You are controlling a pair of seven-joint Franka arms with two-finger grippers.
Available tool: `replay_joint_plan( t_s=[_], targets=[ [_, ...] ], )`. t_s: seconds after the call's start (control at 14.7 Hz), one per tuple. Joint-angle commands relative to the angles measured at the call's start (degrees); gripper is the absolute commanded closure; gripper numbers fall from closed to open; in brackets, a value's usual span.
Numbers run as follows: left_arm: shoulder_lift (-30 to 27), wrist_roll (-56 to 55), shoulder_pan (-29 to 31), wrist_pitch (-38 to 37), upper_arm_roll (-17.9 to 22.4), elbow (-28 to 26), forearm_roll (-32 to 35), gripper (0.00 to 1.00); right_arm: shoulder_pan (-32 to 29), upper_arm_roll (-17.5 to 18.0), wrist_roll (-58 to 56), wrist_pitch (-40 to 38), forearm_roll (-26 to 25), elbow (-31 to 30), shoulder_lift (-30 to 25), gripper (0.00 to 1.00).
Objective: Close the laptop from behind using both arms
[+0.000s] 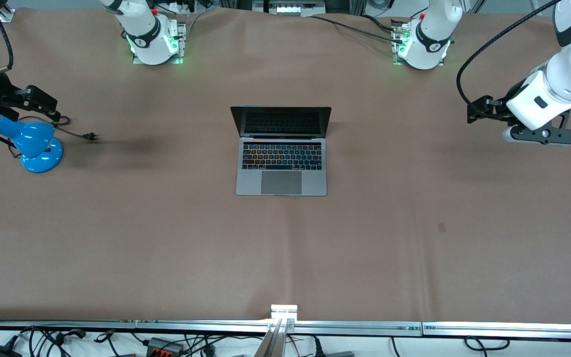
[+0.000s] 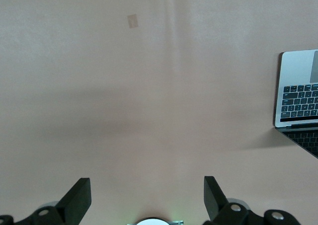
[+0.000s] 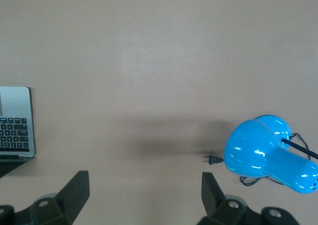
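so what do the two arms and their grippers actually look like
Both arms are glossy white with dark grey joint bands and black cables looping alongside; their bases glow green. The left gripper and right gripper are matte black, each with two flat wedge-shaped fingers on a black bar body with bolt holes.

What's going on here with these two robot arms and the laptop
Nothing is being handled yet. The laptop sits open in the middle of the table, its screen upright and facing the front camera. Both arms are waiting out at the table's ends: the left claw hangs open over bare table at its end, and the right claw hangs open near the blue desk lamp at the other. Neither touches the laptop, so closing hasn't begun.
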Motion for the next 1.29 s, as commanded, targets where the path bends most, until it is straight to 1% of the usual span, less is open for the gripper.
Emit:
replay_joint_plan(
  t_s=[0.0,0.27,0.34,0.41,0.48,0.54,0.61,0.68,0.75,0.82,0.95,1.22],
  targets=[
    [0.7,0.55,0.97,-1.12,-0.76,1.53,0.43,0.0,-1.28,1.34,-0.11,-0.5,-0.67,-0.82,-1.09,0.0],
    [0.96,1.6,1.41,-1.03,-0.68,1.26,-0.01,0.0,-1.19,1.34,-0.02,-0.06,-0.67,-0.47,-0.83,0.0],
    [0.96,1.52,1.67,-1.12,-0.33,1.18,-0.8,0.18,-1.11,1.34,-0.11,0.12,-0.67,-0.47,-0.83,0.0],
    [1.05,1.52,2.46,-1.3,-0.24,0.83,-2.37,0.43,-1.11,1.34,-0.11,0.03,-0.67,-0.47,-0.92,0.0],
    [1.05,1.26,2.73,-1.56,-0.15,0.82,-2.47,0.7,-1.28,1.34,-0.63,-0.06,-0.67,-0.47,-0.92,0.0],
    [1.14,1.43,2.73,-1.56,-0.15,0.82,-2.47,0.84,-1.28,1.25,-0.29,0.29,-0.41,-0.56,-0.92,0.0],
    [1.14,1.52,2.73,-1.91,-0.15,1.0,-2.47,0.97,-1.11,1.34,-0.2,0.38,-0.49,-0.82,-0.92,0.24],
    [1.14,1.43,2.73,-2.0,-0.58,1.17,-2.21,0.99,-1.11,1.34,-0.19,0.21,-0.49,-0.91,-0.92,0.64],
    [1.14,1.43,2.73,-2.0,-0.68,1.35,-2.21,0.99,-1.11,1.34,-0.11,-0.06,-0.49,-0.91,-0.92,0.89],
    [1.14,1.52,2.73,-2.35,-0.59,1.35,-2.3,0.99,-1.11,1.34,-0.11,-0.23,-0.49,-0.82,-0.92,1.0],
    [1.84,2.22,2.73,-3.14,-0.59,1.53,-2.73,0.99,-1.02,1.34,-0.02,-1.54,-0.4,-0.65,-0.83,1.0],
    [1.84,3.45,2.73,-3.67,-0.68,1.53,-2.91,0.99,-1.11,1.34,0.16,-1.73,0.21,-0.47,-0.57,1.0]
  ],
)
